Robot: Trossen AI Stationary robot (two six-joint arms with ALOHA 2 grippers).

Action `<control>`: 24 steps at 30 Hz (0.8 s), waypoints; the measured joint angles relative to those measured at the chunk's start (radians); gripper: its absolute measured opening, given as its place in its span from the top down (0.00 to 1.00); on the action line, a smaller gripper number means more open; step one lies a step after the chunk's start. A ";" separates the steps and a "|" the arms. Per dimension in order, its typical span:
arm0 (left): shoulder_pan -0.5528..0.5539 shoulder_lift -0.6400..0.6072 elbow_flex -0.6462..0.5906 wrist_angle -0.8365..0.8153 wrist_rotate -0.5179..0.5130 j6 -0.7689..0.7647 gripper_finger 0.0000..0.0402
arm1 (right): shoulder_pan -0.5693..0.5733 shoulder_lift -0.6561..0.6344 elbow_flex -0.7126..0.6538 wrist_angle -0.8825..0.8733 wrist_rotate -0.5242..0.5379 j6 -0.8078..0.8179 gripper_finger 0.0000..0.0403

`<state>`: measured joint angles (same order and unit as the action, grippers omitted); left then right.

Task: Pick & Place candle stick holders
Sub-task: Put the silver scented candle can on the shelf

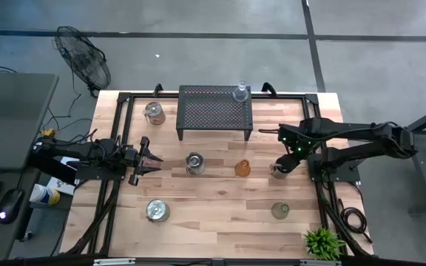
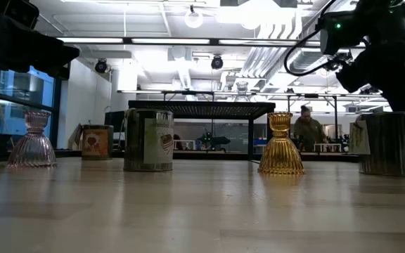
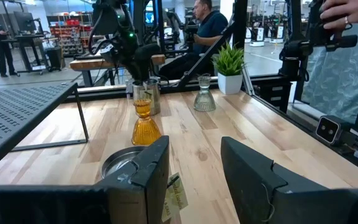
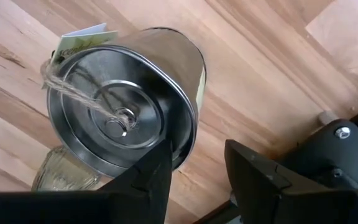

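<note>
Several candle stick holders stand on the wooden table (image 1: 220, 199): silvery tins (image 1: 194, 163) (image 1: 157, 210) (image 1: 154, 112), an amber glass one (image 1: 242, 168), a greenish glass one (image 1: 280, 210), and a clear one (image 1: 240, 92) on top of the black perforated stand (image 1: 214, 111). My right gripper (image 1: 281, 166) points down over another silvery tin (image 4: 129, 93) at the right. It is open, and its fingers stand either side of the tin's rim (image 4: 188, 146). My left gripper (image 1: 152, 157) waits open and level at the left, in front of the middle tin (image 3: 126, 165). My right gripper comes from above, pointing down, with one finger (image 4: 154, 174) over the tin's recessed top and the other (image 4: 253, 177) outside its wall. Whether either finger touches the tin cannot be told. The tin stands upright on the table.
A green potted plant (image 1: 322, 242) sits at the near right corner. The black stand takes up the far middle. Twine and a paper tag (image 4: 82, 40) hang from the tin's top. A ribbed glass holder (image 4: 61, 177) stands beside it. People are in the room beyond.
</note>
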<state>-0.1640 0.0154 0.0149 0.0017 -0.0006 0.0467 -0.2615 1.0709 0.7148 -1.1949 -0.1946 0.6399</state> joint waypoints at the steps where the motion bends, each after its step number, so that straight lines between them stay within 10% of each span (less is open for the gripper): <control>1: 0.000 0.000 0.000 0.000 0.000 0.000 0.64 | -0.001 -0.001 -0.006 0.009 0.001 -0.007 0.65; 24: 0.000 0.000 0.000 0.000 0.000 0.000 0.64 | -0.001 -0.002 -0.053 0.147 -0.033 -0.018 0.99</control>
<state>-0.1641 0.0154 0.0151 0.0017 -0.0006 0.0467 -0.2630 1.0687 0.6617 -1.0479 -0.2279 0.6220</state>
